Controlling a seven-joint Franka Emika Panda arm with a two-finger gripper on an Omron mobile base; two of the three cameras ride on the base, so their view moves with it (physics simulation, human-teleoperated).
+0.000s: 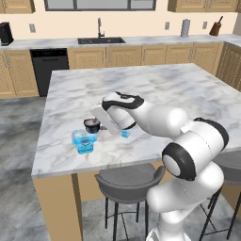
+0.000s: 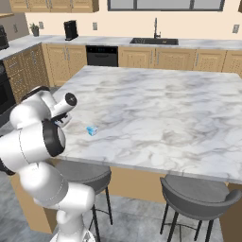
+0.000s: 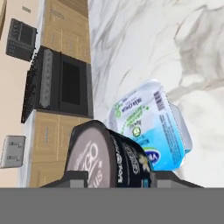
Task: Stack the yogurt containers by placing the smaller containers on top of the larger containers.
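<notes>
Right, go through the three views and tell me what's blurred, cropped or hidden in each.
Left base view: soft and low-detail, with the arm covering part of the black cup and tiny blue cup. Right base view: evenly lit, with the arm hiding the larger tub. Hand view: rolled sideways, the black cup looms large and its lower part is cut off; the blue tub label is readable.

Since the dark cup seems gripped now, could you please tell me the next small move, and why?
Probably carry the small black round cup, held between the fingers of the gripper, over the squarish translucent blue tub and lower it: the cup hangs beside the tub, not yet stacked on it.
</notes>
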